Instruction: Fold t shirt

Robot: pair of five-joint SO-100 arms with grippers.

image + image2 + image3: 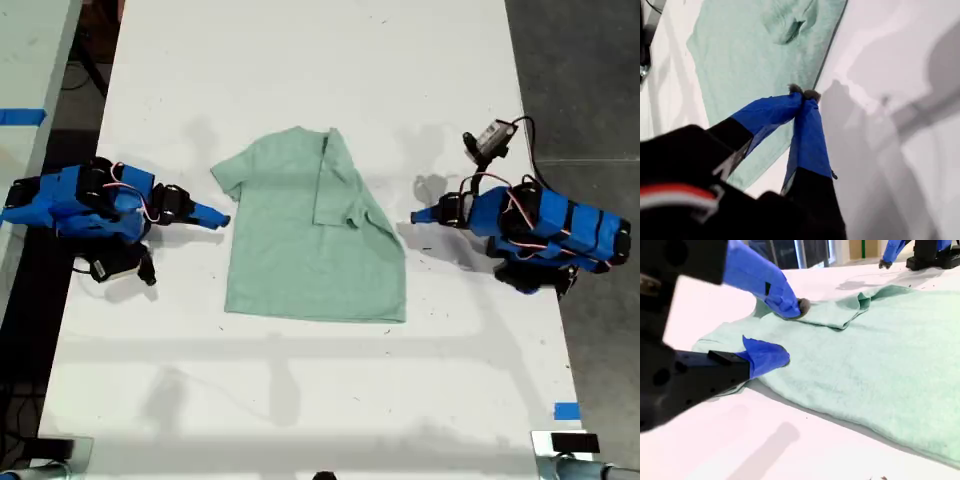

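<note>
The pale mint-green t shirt [300,250] lies flat in the middle of the white table [300,60]. Its sleeve [340,195] on the exterior view's right is folded in over the body. My first gripper [416,217] is on that same side, shut and empty, its tips [802,92] just off the t shirt [740,50] edge. My second gripper [222,218] comes in from the exterior view's left. It is open [790,331], its tips just off the edge beside the spread sleeve of the t shirt [880,355], gripping nothing.
A small black camera with cables [490,137] sits above the arm on the exterior view's right. Blue tape [566,411] marks the table near its front corner on that side. A second table with blue tape [20,116] stands beyond the exterior view's left edge.
</note>
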